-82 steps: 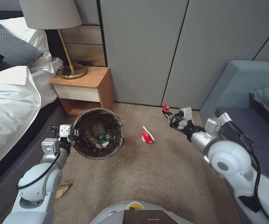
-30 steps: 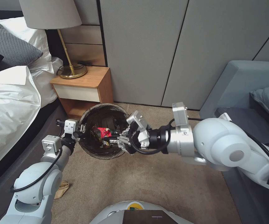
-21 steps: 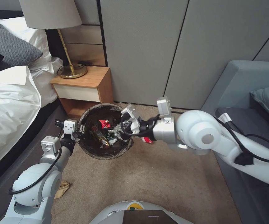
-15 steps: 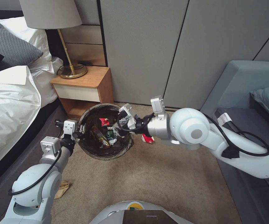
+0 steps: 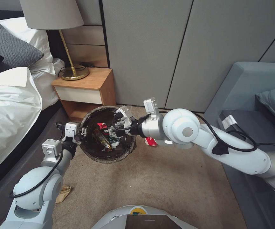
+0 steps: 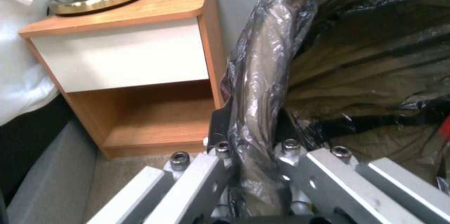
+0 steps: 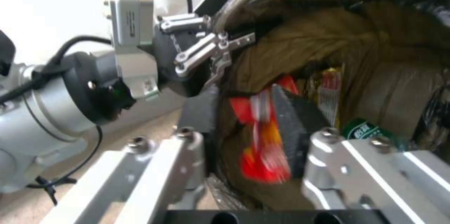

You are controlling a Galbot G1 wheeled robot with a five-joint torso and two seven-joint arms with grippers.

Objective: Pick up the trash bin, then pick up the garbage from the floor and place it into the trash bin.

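Note:
The trash bin (image 5: 94,152), lined with a dark bag, hangs just above the floor (image 5: 150,187). My left gripper (image 5: 81,131) is shut on its near-left rim (image 6: 258,87). My right gripper (image 5: 113,126) reaches in over the bin's mouth from the right and is open. A red snack wrapper (image 7: 262,139) is loose and blurred between its fingers (image 7: 293,118), over the litter inside. A green-labelled bottle (image 7: 368,129) and other wrappers (image 5: 101,140) lie in the bin. A red and white carton (image 5: 150,142) stays on the carpet, partly behind my right arm.
A wooden nightstand (image 5: 86,90) with a brass lamp (image 5: 73,71) stands right behind the bin. The bed (image 5: 10,105) lies to the left and a grey sofa (image 5: 258,105) to the right. A flattened brown paper bag (image 5: 63,192) lies beside my left arm.
My right arm swung left from near the sofa, carrying the red wrapper over the bin, and its fingers have opened. The left gripper has kept its hold on the bin's rim.

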